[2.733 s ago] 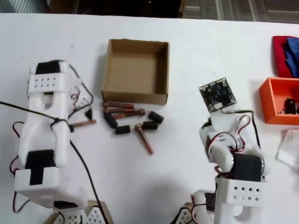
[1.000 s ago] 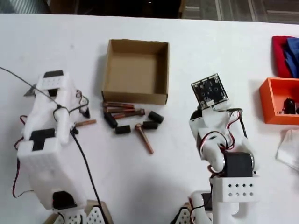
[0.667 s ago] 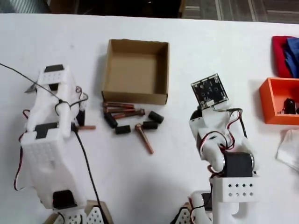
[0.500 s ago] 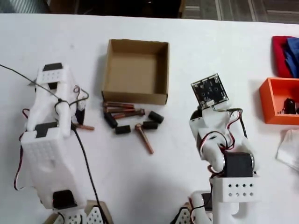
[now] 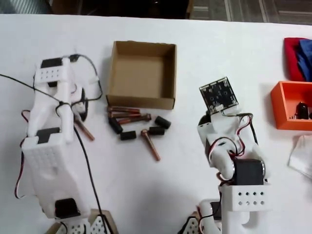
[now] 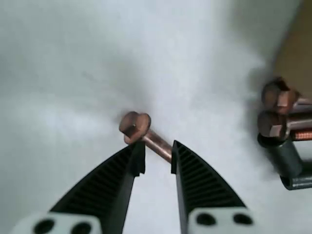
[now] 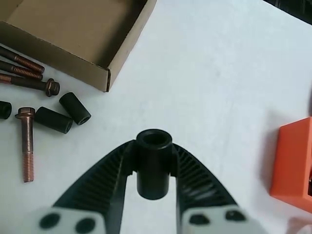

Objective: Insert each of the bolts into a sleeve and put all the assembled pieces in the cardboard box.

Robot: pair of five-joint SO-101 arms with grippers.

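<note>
The left gripper's (image 6: 157,155) black ribbed fingers (image 6: 122,175) are standing narrow, pinching the shank of a copper-coloured metal bolt (image 6: 139,129) just behind its flanged head. In the high view this bolt (image 5: 86,130) is slanting out from under the left arm, apart from the other parts and on their left; whether its far end is touching the table cannot be told. The right gripper (image 7: 153,155) is clamping its fingers (image 7: 195,180) on a short black cylindrical sleeve (image 7: 153,165), which is sitting upright between them with its bore facing the wrist camera, over bare table to the right of the parts. Between the two arms, the other parts are lying on the white table (image 5: 146,195) in front of the open brown cardboard box (image 5: 141,102). Three more copper bolts (image 5: 124,114) are lying side by side just beside the box's near wall, a fourth loose bolt (image 5: 150,144) is resting nearer the arms, and four loose black sleeves (image 5: 127,135) are lying scattered among them. An orange plastic bin (image 5: 287,109) is sitting at the table's right edge, with a red and blue cloth (image 5: 297,58) lying behind it.
</note>
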